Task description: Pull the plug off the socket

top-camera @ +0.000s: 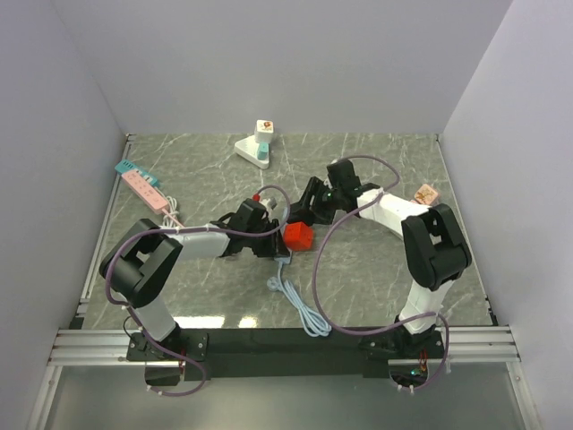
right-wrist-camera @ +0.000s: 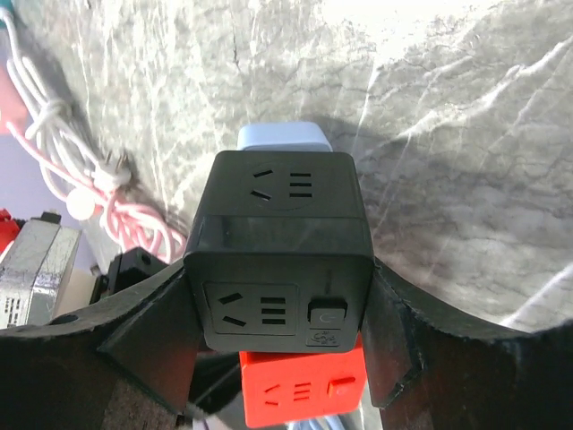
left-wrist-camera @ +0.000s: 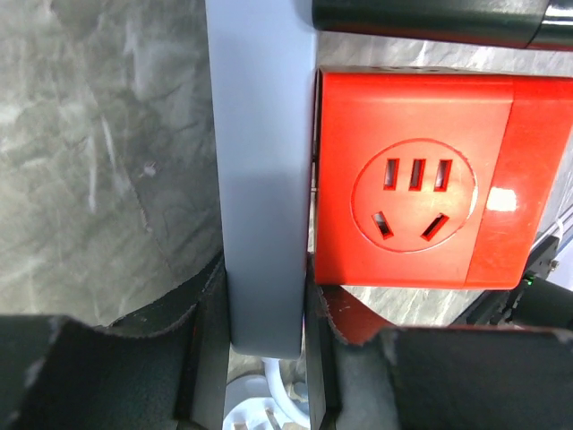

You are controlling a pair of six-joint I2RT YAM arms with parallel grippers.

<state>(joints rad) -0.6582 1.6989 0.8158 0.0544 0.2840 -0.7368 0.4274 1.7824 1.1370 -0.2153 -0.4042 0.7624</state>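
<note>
Pale-blue plastic power strip pinched in my left claw (left-wrist-camera: 263, 309), red cube socket (left-wrist-camera: 412, 179) touching at three o'clock; right claw (right-wrist-camera: 279, 300) clamps black cube socket (right-wrist-camera: 279, 224).

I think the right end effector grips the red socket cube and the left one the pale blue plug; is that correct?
Not quite: the right wrist view shows the right end effector gripping the black socket cube, not the red cube. The left end effector grips the pale blue power strip, not a plug.
</note>
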